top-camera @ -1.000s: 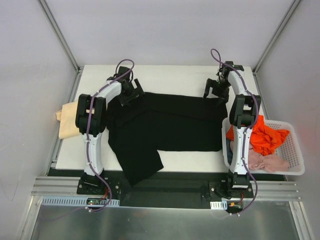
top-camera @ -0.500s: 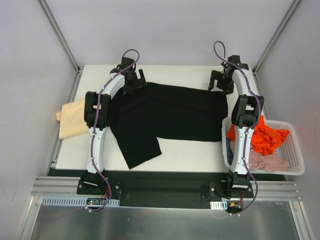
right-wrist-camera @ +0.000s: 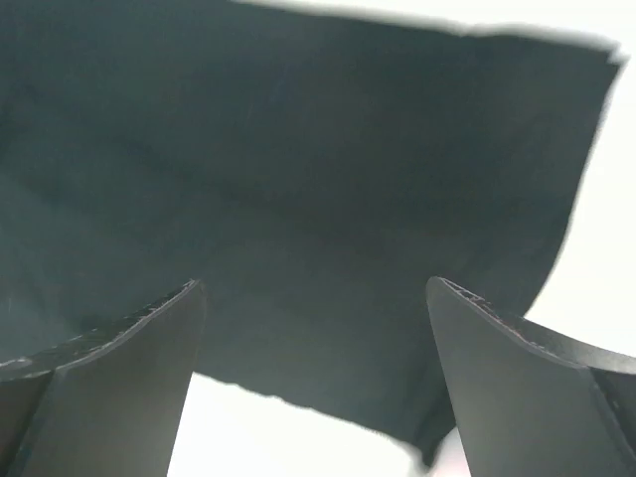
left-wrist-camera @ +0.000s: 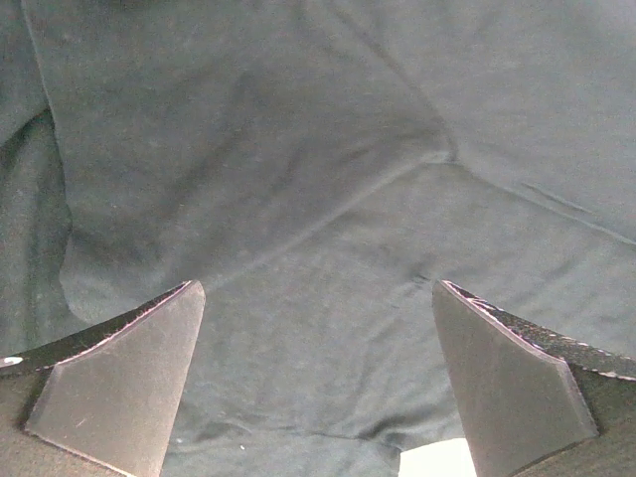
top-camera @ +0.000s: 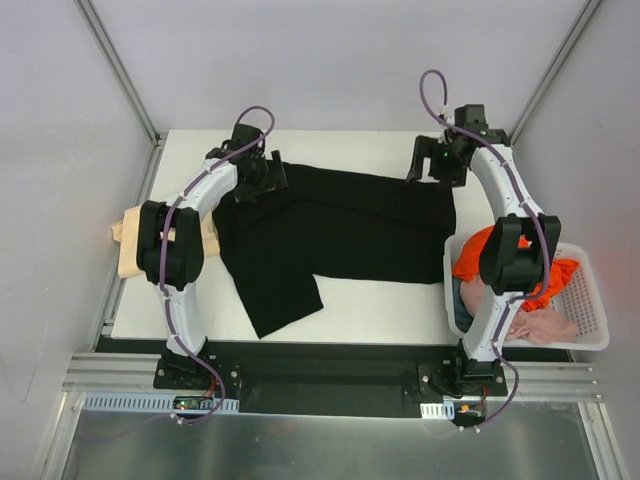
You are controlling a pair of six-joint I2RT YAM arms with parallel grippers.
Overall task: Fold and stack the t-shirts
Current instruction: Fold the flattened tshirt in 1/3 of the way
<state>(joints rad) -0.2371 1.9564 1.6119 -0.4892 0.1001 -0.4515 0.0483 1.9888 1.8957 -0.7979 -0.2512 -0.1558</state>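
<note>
Both arms reach far forward, left claw [top-camera: 262, 172] and right claw [top-camera: 424, 166] spread wide, empty.

Tan shirt [top-camera: 128, 255] half hidden by left arm [top-camera: 165, 250], black shirt [right-wrist-camera: 298, 199] blurred (right wrist view)

no readable text, label, brand, no. or sign is seen in any view. nothing legible is shown on the black t-shirt [top-camera: 340, 225], and no markings can be made out on the arms or basket [top-camera: 590, 300].
</note>
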